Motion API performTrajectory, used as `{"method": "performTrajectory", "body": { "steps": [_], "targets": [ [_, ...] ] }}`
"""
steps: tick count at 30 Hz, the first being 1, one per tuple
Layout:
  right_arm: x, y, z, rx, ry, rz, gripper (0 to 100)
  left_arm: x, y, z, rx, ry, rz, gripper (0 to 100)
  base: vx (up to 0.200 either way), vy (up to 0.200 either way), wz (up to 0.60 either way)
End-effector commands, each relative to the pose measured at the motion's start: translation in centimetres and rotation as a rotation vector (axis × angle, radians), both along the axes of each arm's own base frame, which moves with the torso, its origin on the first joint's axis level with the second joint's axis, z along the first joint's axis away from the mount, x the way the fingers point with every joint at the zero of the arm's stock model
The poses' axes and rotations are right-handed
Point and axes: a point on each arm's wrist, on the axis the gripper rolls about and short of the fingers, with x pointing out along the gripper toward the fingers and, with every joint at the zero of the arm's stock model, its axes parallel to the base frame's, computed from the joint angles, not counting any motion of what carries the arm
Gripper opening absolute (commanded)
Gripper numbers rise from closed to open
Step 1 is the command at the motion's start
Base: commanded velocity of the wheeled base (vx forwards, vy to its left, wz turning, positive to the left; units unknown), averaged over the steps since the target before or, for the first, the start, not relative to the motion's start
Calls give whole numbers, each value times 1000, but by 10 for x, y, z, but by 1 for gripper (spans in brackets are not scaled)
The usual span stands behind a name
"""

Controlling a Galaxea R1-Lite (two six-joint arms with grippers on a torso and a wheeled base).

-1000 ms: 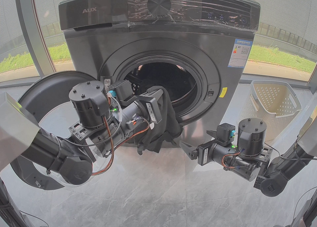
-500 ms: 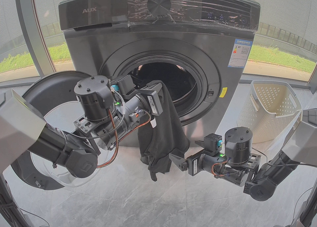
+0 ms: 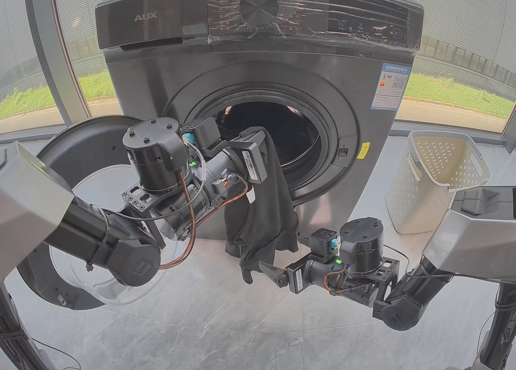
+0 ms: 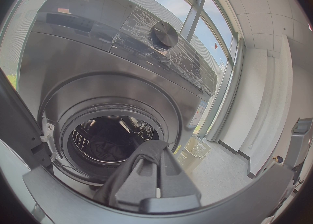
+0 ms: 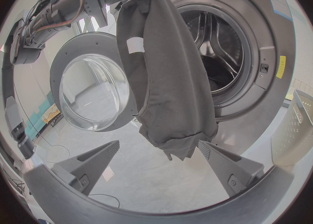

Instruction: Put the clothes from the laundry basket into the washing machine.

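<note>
Garment of dark grey cloth (image 3: 266, 199) pinched in left gripper (image 3: 257, 137) before grey front-loading washing machine (image 3: 258, 64), right gripper (image 5: 157, 145) spread wide below, probably to bunch it up.

Tips of left end effector (image 3: 262, 140) beneath the dark garment (image 3: 267, 204); door (image 3: 80, 145) partly behind that arm.

Setting: glass-walled test room. Front-loading washing machine (image 3: 258, 70), protective film (image 3: 312, 13) on its panel, on polished stone-tile floor (image 3: 242, 322); full-height windows (image 3: 467, 16) behind, lawn (image 3: 457, 91) outside.
</note>
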Motion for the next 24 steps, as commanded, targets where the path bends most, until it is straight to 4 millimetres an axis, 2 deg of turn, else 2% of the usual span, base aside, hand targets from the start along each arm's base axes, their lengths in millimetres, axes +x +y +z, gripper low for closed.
{"method": "performTrajectory", "body": {
  "steps": [1, 11, 17, 24],
  "targets": [
    [9, 10, -14, -11, 12, 12, 100, 0, 1, 1, -3, -3, 2, 0, 0, 0, 0],
    [23, 31, -35, -15, 8, 12, 100, 1, 1, 0, 0, 2, 5, 0, 0, 0, 0],
    [35, 41, -34, 10, -17, -11, 100, 0, 1, 0, 2, 1, 5, 0, 0, 0, 0],
    [37, 50, -40, 4, -21, -30, 100, 0, 1, 0, 2, 1, 5, 0, 0, 0, 0]
  ]
}}
